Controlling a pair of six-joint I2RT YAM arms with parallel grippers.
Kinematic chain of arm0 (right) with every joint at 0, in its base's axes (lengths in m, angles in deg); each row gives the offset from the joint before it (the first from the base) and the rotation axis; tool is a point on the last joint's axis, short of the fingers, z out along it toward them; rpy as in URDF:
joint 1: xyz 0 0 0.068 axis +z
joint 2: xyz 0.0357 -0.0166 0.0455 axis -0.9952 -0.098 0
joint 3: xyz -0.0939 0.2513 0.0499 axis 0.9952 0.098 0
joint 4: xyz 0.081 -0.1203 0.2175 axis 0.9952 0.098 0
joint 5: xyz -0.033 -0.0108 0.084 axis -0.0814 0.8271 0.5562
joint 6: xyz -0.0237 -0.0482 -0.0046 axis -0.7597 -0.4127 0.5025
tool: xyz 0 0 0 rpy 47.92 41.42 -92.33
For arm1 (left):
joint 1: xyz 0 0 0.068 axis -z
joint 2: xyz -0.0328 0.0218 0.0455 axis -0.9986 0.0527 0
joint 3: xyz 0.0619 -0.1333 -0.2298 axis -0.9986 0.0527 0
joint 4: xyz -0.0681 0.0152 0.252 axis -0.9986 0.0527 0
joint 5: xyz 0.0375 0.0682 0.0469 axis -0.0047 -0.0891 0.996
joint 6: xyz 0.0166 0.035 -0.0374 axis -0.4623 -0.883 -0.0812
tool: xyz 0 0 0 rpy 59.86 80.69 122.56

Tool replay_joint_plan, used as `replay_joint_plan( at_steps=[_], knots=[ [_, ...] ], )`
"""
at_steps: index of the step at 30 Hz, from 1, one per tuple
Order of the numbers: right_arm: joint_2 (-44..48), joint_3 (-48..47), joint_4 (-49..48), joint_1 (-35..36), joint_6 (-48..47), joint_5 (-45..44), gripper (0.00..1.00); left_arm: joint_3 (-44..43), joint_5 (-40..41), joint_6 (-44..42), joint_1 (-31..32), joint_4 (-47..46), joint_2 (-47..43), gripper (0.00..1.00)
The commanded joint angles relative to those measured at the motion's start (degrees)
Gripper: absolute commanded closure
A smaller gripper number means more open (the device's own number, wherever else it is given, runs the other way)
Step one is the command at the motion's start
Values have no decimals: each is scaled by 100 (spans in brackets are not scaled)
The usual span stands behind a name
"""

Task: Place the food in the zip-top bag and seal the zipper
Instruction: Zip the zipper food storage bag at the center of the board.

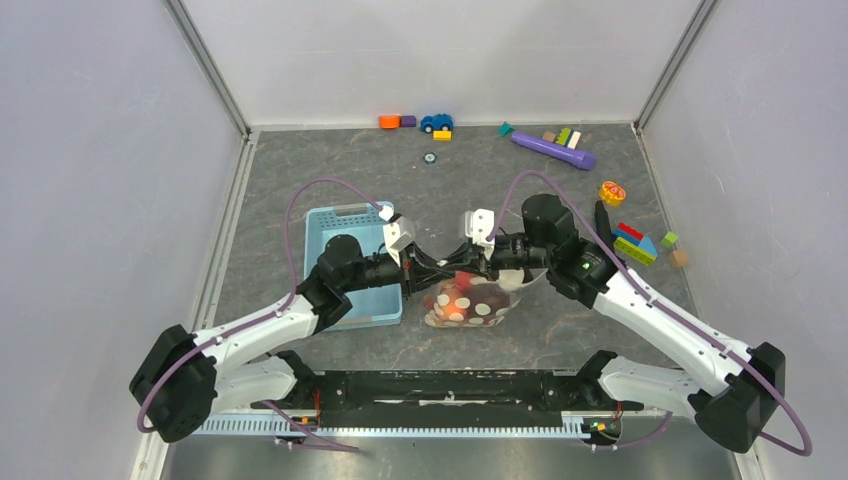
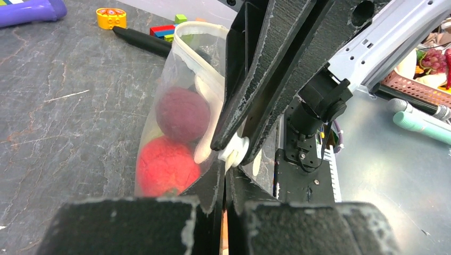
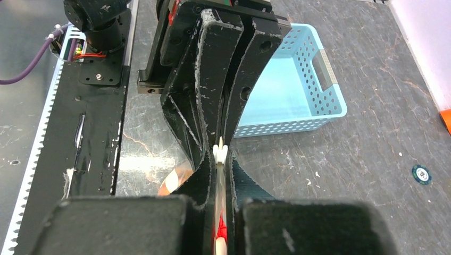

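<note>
Clear dotted zip-top plastic bag (image 1: 470, 308) stood on grey table (image 1: 300, 170) just beside light blue plastic basket (image 1: 335, 222), with red and maroon toy food (image 2: 166, 166) inside. Its thin clear zipper (image 3: 219, 154) with white slider tab sat pinched by left gripper (image 1: 428, 263) and right gripper (image 1: 468, 268), both clenched on it. Sealing likely needed one claw anchoring the strip and the other dragging the slider straight along under steady tension.

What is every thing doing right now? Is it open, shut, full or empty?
left gripper: shut on the zip-top bag's top edge.
right gripper: shut on that edge too, by the slider tab.
zip-top bag: held upright, food inside, mouth gaping past the right gripper.
zipper: not fully closed.
food: inside the bag.
blue basket: looks empty.
</note>
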Motion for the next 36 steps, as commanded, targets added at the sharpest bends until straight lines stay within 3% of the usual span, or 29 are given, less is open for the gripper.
replay_joint_plan(
  at_steps=[1, 6, 17, 36],
  knots=[
    [146, -60, 27, 27, 76, -441, 100, 98, 335, -143, 2, -327, -261, 98],
    [472, 222, 113, 27, 188, -1168, 100, 313, 730, -173, 2, -248, -525, 98],
    [642, 429, -102, 32, 470, -1261, 100, 657, 1203, -195, 2, -162, -1057, 98],
    [1316, 903, -176, 28, 963, -1893, 100, 989, 2829, -133, 2, 166, -1763, 98]
  ],
)
